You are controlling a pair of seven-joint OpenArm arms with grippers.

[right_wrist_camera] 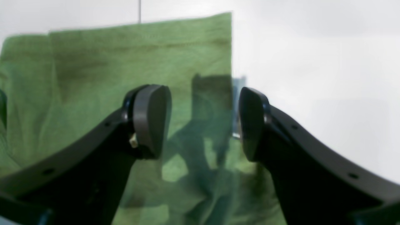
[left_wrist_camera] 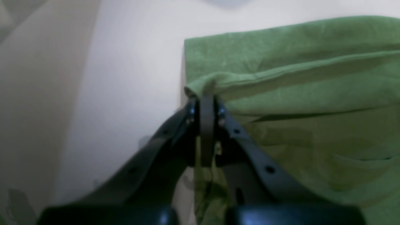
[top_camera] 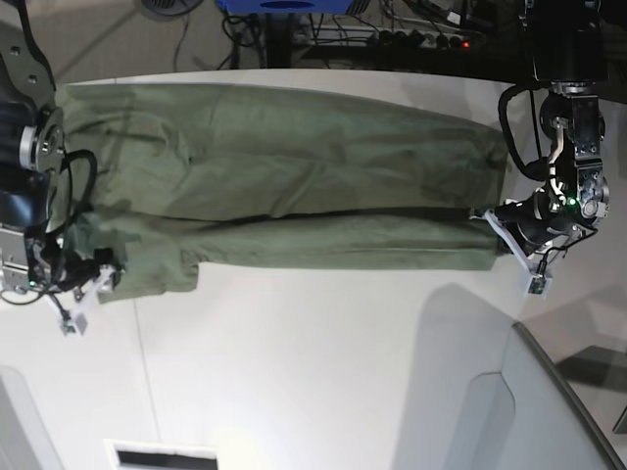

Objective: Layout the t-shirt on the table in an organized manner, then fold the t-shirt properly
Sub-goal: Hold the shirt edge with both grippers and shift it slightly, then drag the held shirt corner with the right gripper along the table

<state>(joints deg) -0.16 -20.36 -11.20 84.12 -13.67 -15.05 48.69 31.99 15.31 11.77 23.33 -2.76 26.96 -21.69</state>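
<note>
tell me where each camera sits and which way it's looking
left wrist: sits behind the left gripper, facing the t-shirt edge it pinches; black fingers show.
right wrist: sits behind the right gripper, looking down on cloth and white table; open jaws show.
base: high up, looking down on the whole spread shirt; both arms show at the sides.
shared: all three show the green shirt on the table.

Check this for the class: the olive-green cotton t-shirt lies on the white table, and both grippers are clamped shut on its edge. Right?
Not quite. Only the left gripper is shut on the olive-green cotton t-shirt; the right gripper is open, as the right wrist view shows. The white table is correct.
</note>
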